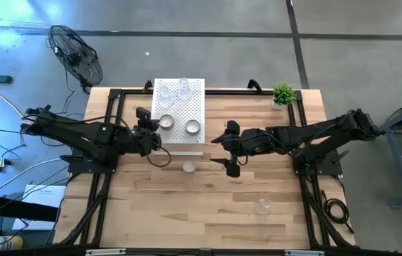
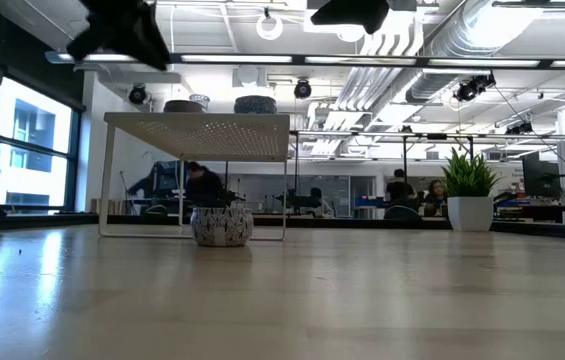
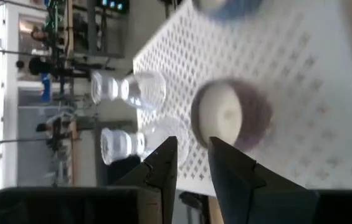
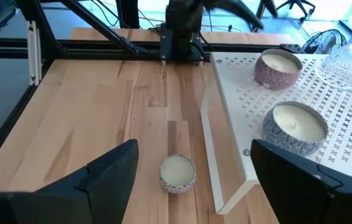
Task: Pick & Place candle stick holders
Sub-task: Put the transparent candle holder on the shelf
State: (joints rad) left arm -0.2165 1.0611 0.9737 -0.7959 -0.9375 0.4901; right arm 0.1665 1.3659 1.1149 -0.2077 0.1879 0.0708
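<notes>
A white perforated stand (image 1: 179, 107) stands at the table's far middle. On it are two clear glass holders (image 1: 165, 92) (image 1: 183, 87) and two candles in purple and blue-grey jars. My left gripper (image 1: 158, 135) hovers at the stand's near left corner, slightly open and empty; its fingers (image 3: 163, 168) point at the nearer candle (image 3: 228, 115) without touching it. A third candle sits on the table before the stand. My right gripper (image 1: 229, 153) is wide open above the table, to the right of that candle (image 4: 177, 173). A clear glass holder (image 1: 262, 206) stands near the right front.
A small green potted plant (image 1: 283, 94) stands at the far right corner. Black frame rails (image 1: 115, 107) run along the table's edges. Bare wood (image 1: 186, 220) lies across the table's near half. A fan (image 1: 76, 53) stands on the floor beyond the table's far left.
</notes>
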